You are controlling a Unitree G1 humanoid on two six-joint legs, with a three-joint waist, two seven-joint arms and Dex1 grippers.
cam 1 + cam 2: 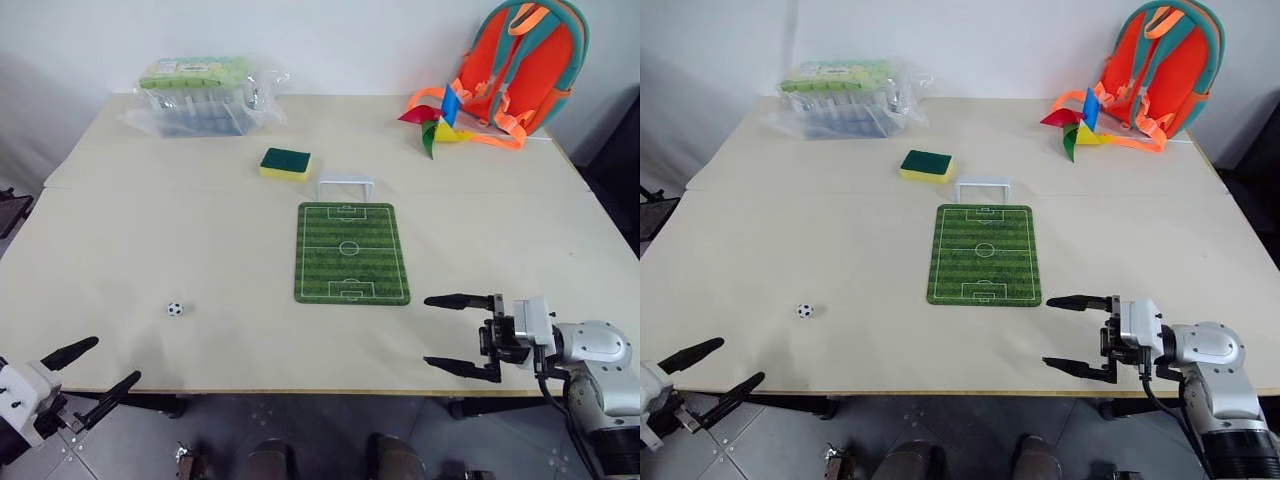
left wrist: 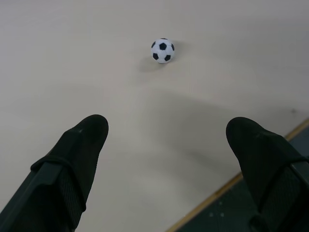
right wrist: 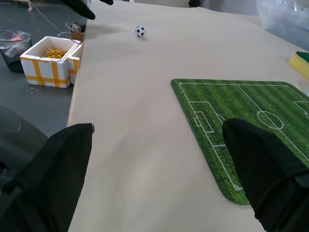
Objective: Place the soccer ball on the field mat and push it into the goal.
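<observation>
The tiny white soccer ball with black patches (image 1: 175,309) lies loose on the pale beige tabletop (image 1: 150,230), well to the robot's left of the flat green striped field mat with white pitch lines (image 1: 351,253) and not touching it, so the placing step is judged not yet begun. The small white wire-frame goal (image 1: 346,186) stands just beyond the mat's far short edge, mouth facing down the pitch, which suits a straight push along the mat's length. The left gripper (image 1: 92,371) hangs at the near table edge with its two black fingers spread wide and nothing between them; in the left wrist view the ball (image 2: 162,50) sits ahead of the gap, so the spread reads as set for a reach to the ball. The right gripper (image 1: 462,333) is likewise spread and empty, pointing across toward the mat's near right corner, probably waiting to do the push. A green-and-yellow rectangular sponge (image 1: 286,163) lies near the goal's left side; whether it would interfere is hard to judge.
</observation>
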